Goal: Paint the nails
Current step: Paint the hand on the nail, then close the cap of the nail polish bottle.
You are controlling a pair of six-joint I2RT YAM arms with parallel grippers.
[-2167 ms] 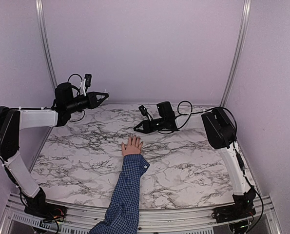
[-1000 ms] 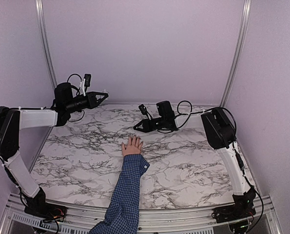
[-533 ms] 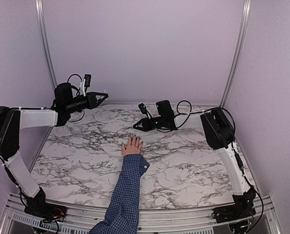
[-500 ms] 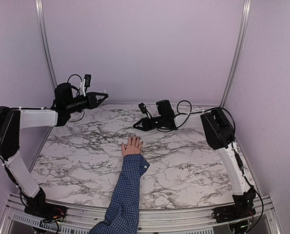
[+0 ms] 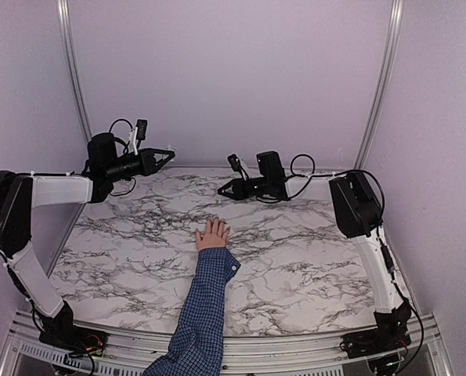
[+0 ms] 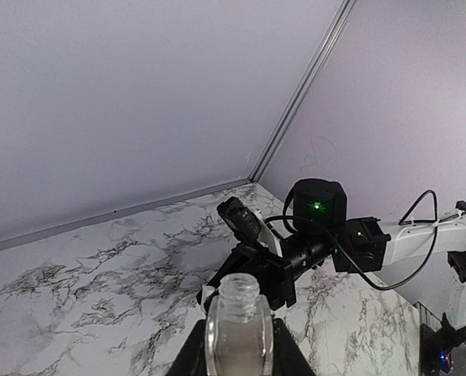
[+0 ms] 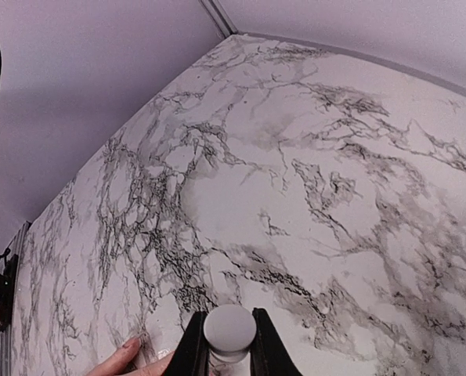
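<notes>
Two arms reach over a marble table in the top view. The left gripper hangs at the far left, high over the table's corner and pointing right; from here its jaws look closed, but what they carry is too small to make out. The right gripper sits toward the far middle, pointing left, and its load cannot be read from this view either. Between the two arms, nearer than both grippers, a small hand lies flat on the marble with fingers spread toward the far wall. A blue checked sleeve runs from it to the near edge. The hand is apart from the right gripper, which is beyond it and slightly to the right.

In the left wrist view the dark fingers are clamped on a clear glass bottle. It stands upright between them with its neck open and uncapped. Beyond the bottle the right gripper faces this camera, with the right arm stretching off to the right.

In the right wrist view the fingers are shut on a white round cap, seen from its top; anything under it is hidden. At the bottom left corner, just left of these fingers, a few fingertips of the hand rest on the marble. The nails are there, though only one shows faintly, and its colour cannot be told.
</notes>
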